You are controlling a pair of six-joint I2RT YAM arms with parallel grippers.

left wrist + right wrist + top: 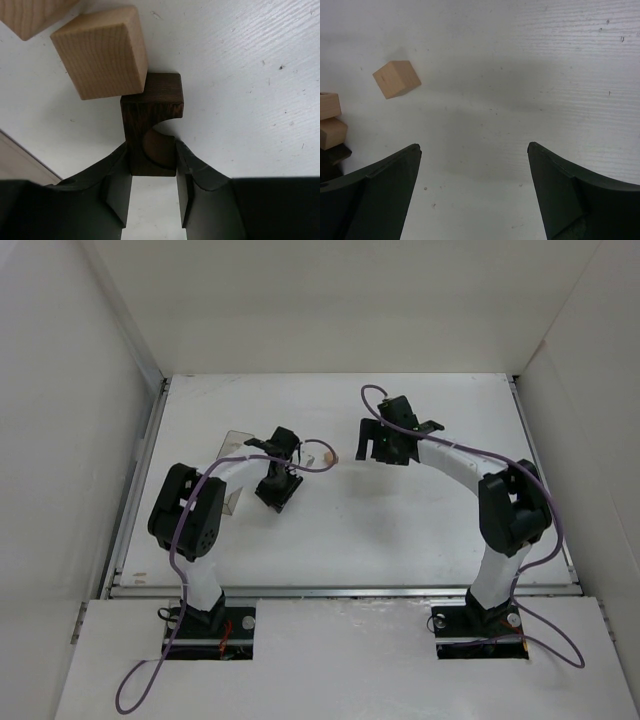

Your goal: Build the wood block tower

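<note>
In the left wrist view my left gripper [152, 150] is shut on the near end of the dark brown arch piece [152, 117], low over the white table. A light tan cube [102, 52] touches the arch's far left corner. A second tan block [30, 15] lies just beyond it. In the top view the left gripper [276, 490] hides these pieces. My right gripper [474, 147] is open and empty above bare table. A lone tan cube [396, 79] lies ahead to its left, also seen in the top view [333, 454]. The two tan blocks [330, 120] show at the right wrist view's left edge.
A long clear plastic box [234, 468] lies under the left arm, and its edge shows in the left wrist view [20, 165]. White walls enclose the table [450, 530] on three sides. The right gripper [385, 445] hovers right of the lone cube.
</note>
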